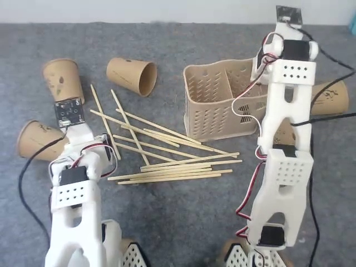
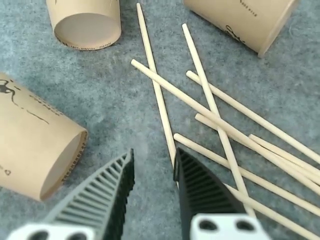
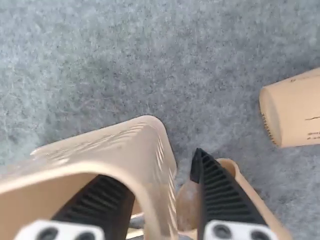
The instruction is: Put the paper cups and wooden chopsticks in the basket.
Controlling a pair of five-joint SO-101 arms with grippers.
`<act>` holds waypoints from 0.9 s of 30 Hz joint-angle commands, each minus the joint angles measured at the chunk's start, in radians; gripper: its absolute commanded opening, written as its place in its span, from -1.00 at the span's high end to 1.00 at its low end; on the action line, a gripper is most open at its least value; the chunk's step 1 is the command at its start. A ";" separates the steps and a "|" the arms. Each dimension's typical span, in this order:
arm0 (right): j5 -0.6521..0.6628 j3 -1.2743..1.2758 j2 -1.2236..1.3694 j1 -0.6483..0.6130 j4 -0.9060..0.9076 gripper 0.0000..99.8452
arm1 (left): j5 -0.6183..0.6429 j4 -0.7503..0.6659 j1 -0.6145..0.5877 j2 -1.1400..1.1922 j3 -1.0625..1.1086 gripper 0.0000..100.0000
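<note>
On the table point(image 1: 167, 44), cups point(image 1: 132, 76) and chopsticks point(image 1: 172, 173) all lie outside the seemingly empty basket point(image 1: 208, 111). The left gripper point(image 2: 152, 170) gapes above chopsticks; the right gripper point(image 3: 155, 170), jaws likewise apart, straddles the basket wall.

white perforated arm shells point(image 1: 289, 172), black servos point(image 1: 72, 176), red and black cables point(image 1: 239, 211), dark ribbed jaws

Tan, beige and pale wood on a mottled grey worktop point(image 1: 183, 222).
Paper cups point(image 1: 132, 76) are kraft brown with dark line prints; chopsticks point(image 1: 169, 176) pale wood; the basket point(image 1: 208, 114) beige, patterned with rows of slits; arms point(image 1: 283, 183) white.
</note>
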 commanded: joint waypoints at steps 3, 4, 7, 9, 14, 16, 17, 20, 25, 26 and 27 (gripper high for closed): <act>-0.048 -0.058 -0.031 -0.015 0.015 0.87 | -0.003 -0.031 -0.002 0.000 -0.010 0.75; -0.048 -0.057 -0.027 -0.024 0.022 0.95 | -0.003 -0.031 -0.002 0.000 -0.010 0.75; -0.064 -0.029 -0.018 -0.047 0.036 0.96 | -0.003 -0.031 -0.002 0.000 -0.010 0.75; -0.135 0.000 -0.018 -0.053 0.036 0.99 | -0.003 -0.031 -0.002 0.000 -0.010 0.75; -0.204 0.032 -0.008 -0.087 0.038 0.98 | -0.003 -0.031 -0.002 0.000 -0.010 0.75; -0.206 0.051 -0.013 -0.102 0.039 0.99 | -0.003 -0.031 -0.002 -0.002 -0.010 0.75; -0.206 0.060 -0.016 -0.111 0.039 0.99 | -0.003 -0.031 -0.002 -0.002 -0.010 0.75; -0.241 0.091 -0.018 -0.139 0.039 0.99 | -0.003 -0.031 -0.002 -0.002 -0.010 0.75; -0.267 0.098 -0.019 -0.176 0.039 0.99 | -0.003 -0.031 -0.002 -0.003 -0.010 0.75; -0.269 0.097 -0.024 -0.176 0.039 0.99 | -0.003 -0.031 -0.002 -0.003 -0.010 0.75; -0.269 0.097 -0.038 -0.174 0.039 0.99 | -0.003 -0.031 -0.002 -0.003 -0.010 0.75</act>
